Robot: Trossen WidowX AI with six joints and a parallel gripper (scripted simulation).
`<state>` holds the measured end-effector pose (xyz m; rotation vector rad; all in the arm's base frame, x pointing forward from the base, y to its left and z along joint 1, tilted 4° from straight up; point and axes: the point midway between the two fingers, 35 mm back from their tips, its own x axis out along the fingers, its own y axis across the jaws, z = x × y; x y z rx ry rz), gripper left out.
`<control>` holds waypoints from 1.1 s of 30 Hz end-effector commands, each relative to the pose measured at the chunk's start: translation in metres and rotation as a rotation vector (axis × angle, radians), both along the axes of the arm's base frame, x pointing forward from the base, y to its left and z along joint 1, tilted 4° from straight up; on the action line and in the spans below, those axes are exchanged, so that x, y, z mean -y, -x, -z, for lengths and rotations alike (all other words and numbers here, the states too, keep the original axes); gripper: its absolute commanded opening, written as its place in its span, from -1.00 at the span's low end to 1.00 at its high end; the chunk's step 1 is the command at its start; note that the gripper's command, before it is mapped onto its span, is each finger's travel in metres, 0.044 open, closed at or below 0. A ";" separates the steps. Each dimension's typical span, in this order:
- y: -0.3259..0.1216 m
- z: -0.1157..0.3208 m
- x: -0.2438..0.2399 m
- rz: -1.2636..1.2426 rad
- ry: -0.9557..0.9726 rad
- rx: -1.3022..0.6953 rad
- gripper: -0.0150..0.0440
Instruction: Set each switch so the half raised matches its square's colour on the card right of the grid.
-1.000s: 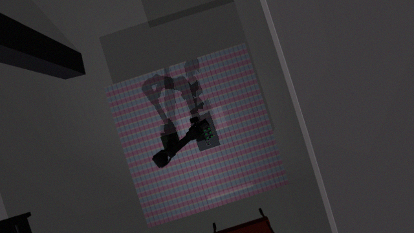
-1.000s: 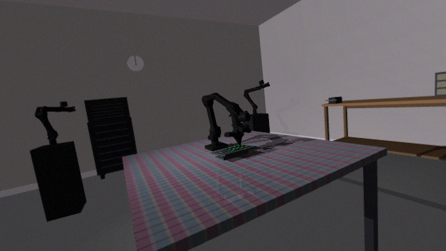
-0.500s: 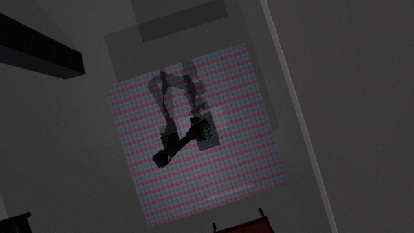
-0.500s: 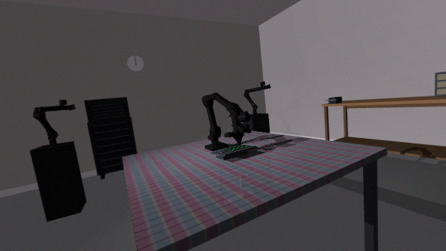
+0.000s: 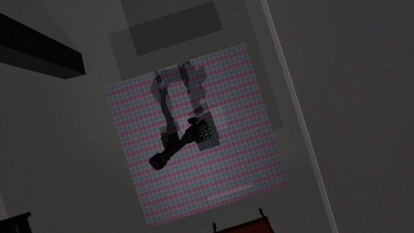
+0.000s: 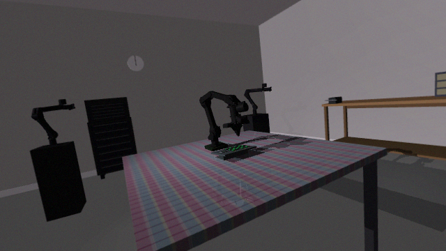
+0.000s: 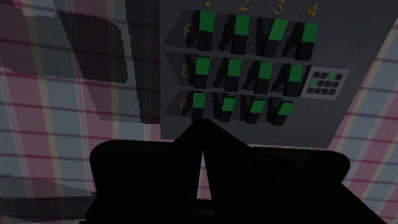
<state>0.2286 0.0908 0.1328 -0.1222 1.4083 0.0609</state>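
Switches (image 5: 207, 133) (image 6: 237, 148) (image 7: 233, 67) stand in three rows of four on the grey panel (image 5: 213, 146) (image 6: 228, 155) (image 7: 300, 134), beside the card (image 5: 208, 142) (image 7: 326, 83), which shows green only at far-row third and middle-row first. Elsewhere, any raised green half needs one straight press on its far end, clear of neighbours. Closed and empty, the tool (image 5: 202, 127) (image 6: 238, 134) (image 7: 201, 123) hovers above the panel, which sits on the table (image 5: 226, 168) (image 6: 244, 181); some tilts are too dim to judge.
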 end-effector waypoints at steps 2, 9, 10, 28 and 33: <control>0.000 -0.003 0.013 0.003 0.007 -0.007 -0.49; -0.005 0.007 0.035 0.004 0.011 -0.014 -0.49; -0.007 0.019 0.036 0.004 0.012 -0.023 -0.49; -0.011 0.047 0.037 0.005 0.013 -0.031 -0.49; -0.012 0.054 0.038 0.005 0.013 -0.031 -0.49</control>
